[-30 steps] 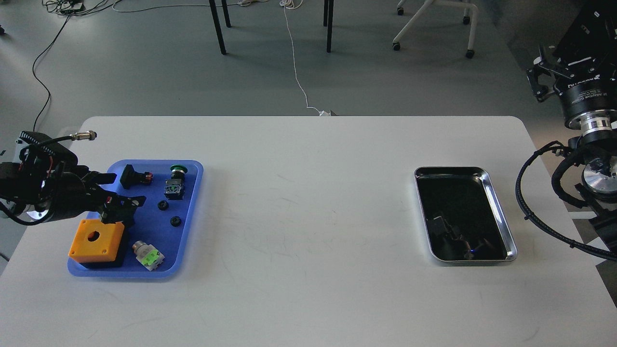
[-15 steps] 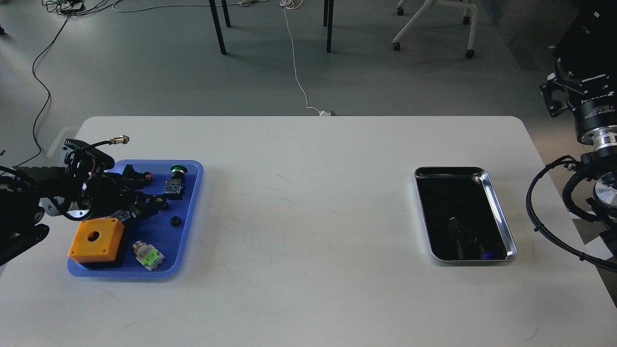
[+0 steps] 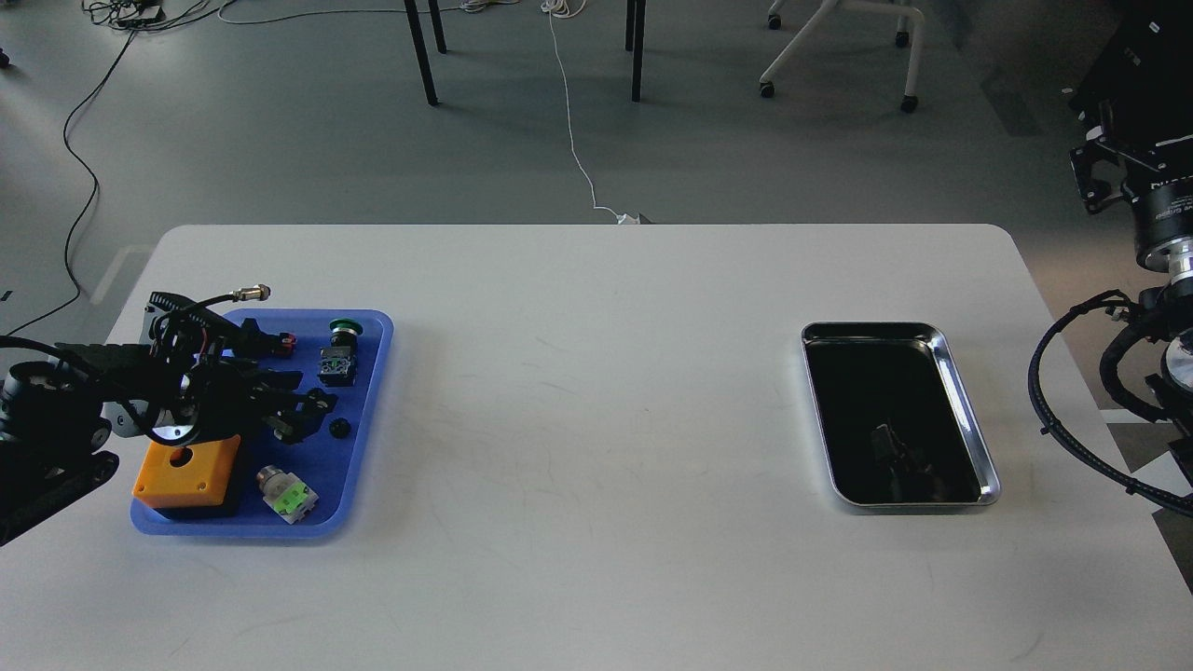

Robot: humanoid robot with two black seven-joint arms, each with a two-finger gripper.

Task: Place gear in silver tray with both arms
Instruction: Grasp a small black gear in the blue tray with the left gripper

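Note:
A small black gear point(image 3: 340, 429) lies in the blue plastic tray point(image 3: 368, 373) at the table's left. My left gripper point(image 3: 312, 415) hovers low over that tray, its fingers spread open just left of the gear and holding nothing. A second gear seen earlier is hidden under the gripper. The silver tray point(image 3: 969, 419) sits at the table's right, its dark bottom showing only reflections. My right gripper point(image 3: 1100, 177) is raised beyond the table's far right corner, dark and partly cut off by the edge of the view.
The blue tray also holds an orange box point(image 3: 186, 471), a green-and-white switch part point(image 3: 289, 494), a green push button point(image 3: 345, 326) and black connector parts point(image 3: 335, 365). The right arm's cable loop point(image 3: 1062, 429) hangs beside the silver tray.
My left gripper has moved right and forward over the blue tray, now covering one gear. My right arm has drawn back to the right, further out of view.

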